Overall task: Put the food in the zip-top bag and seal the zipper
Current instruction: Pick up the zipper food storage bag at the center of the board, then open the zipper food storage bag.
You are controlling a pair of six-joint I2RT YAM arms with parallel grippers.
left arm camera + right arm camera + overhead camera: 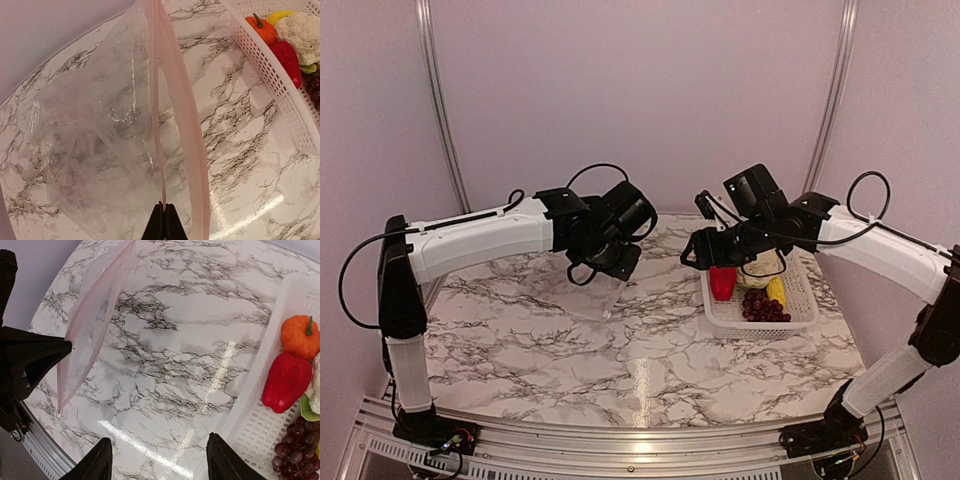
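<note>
Marble-patterned table (570,350) fills the space between pale lilac walls and carries everything. Two arms reach in from its near edge.

The left gripper (163,220) is clamped tight on the zipper (191,130) of the one zip-top bag (100,125). The bag hangs crinkled from it over the middle of the surface, with its two pinkish lips parting away from the fingers.

The right gripper (160,437) stands with its jaws wide apart and grips nothing. It is poised above the left rim of the single white lattice basket (280,85), which sits toward the right edge.

Five pieces of food lie in the basket, none in the bag:
- one cauliflower (305,30)
- one red pepper (286,381)
- one grape bunch (297,457)
- one orange fruit (299,336)
- one yellow piece (776,290)
</note>
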